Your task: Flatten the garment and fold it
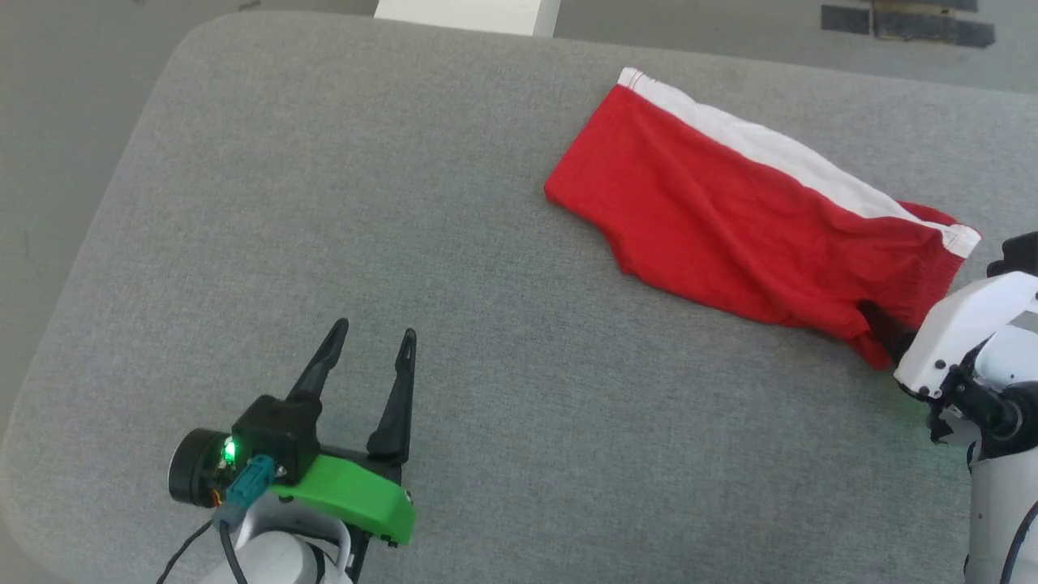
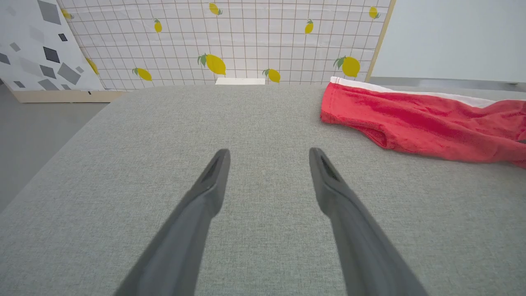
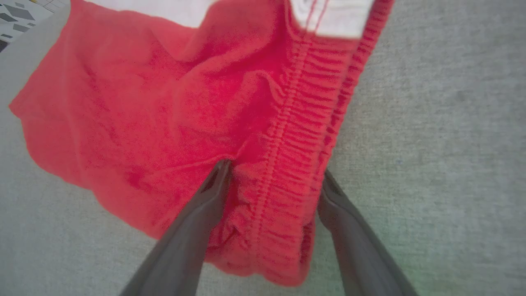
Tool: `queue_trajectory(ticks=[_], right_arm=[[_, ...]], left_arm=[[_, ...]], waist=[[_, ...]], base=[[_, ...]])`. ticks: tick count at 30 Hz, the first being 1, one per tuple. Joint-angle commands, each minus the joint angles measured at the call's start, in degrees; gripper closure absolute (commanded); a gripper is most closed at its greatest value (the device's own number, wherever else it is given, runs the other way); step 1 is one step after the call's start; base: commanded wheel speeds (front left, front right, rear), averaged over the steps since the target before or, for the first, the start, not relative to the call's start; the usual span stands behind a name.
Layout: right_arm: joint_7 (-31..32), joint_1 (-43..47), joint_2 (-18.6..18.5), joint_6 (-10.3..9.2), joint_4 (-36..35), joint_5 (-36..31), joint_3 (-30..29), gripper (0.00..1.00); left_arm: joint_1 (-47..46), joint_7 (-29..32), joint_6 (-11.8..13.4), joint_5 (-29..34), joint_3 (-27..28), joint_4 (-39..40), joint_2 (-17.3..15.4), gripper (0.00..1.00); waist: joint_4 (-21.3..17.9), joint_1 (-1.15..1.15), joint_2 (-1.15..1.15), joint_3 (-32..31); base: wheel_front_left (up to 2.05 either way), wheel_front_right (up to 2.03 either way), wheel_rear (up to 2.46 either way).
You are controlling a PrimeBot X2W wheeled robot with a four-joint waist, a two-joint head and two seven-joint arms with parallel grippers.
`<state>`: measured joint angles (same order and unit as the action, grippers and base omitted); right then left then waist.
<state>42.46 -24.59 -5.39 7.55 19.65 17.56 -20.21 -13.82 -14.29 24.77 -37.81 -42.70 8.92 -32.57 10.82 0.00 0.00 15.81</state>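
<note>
The garment, red shorts with a white side stripe, lies folded lengthwise on the right of the grey padded table. Its gathered elastic waistband is the end nearest my right arm. My right gripper is open and straddles that waistband, one finger on the red cloth and the other at the band's outer edge. In the head view one dark finger shows reaching from the white wrist to the red cloth. My left gripper stands open and empty over bare table at the lower left, far from the shorts.
The table's rounded left edge drops to grey floor. A white block sits beyond the far edge. In the left wrist view, a lemon-print grid panel stands behind the table.
</note>
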Motion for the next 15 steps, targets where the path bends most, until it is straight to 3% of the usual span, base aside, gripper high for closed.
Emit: queue_trajectory(ticks=[1, 8, 9, 10, 15], right_arm=[[0.73, -0.13, 0.61, -0.06, 0.0, -0.33, 0.2, 0.0], [2.08, 0.46, 1.58, -0.06, -2.05, 1.27, 1.53, 0.02], [2.06, 0.5, 1.63, -0.06, -2.39, 1.48, 1.76, 0.59], [1.89, 0.5, 1.68, -0.06, -2.85, 1.82, 2.03, 1.0], [1.02, 1.25, 0.91, -0.06, -4.4, 2.56, 2.85, 1.0]], left_arm=[[-1.08, -0.33, 0.15, 0.19, 0.3, -0.19, 0.28, 0.0], [-1.4, -0.4, -0.08, 0.03, 0.57, -0.35, 0.7, 0.0], [-1.46, -0.41, -0.13, 0.05, 0.59, -0.37, 0.77, 0.0], [-1.52, -0.42, -0.19, 0.04, 0.59, -0.39, 0.89, 0.0], [-1.66, -0.45, -0.35, -0.06, 0.53, -1.09, 1.49, 0.0]], waist=[[0.56, 0.0, 0.0, 0.86], [0.77, 0.0, 0.0, 2.77], [0.78, 0.0, 0.0, 2.97], [0.79, 0.0, 0.0, 3.17], [0.49, 0.0, 0.0, 2.62]], base=[[0.0, 0.0, 0.0], [0.0, 0.0, 0.0], [0.0, 0.0, 0.0], [0.0, 0.0, 0.0], [0.0, 0.0, 0.0]])
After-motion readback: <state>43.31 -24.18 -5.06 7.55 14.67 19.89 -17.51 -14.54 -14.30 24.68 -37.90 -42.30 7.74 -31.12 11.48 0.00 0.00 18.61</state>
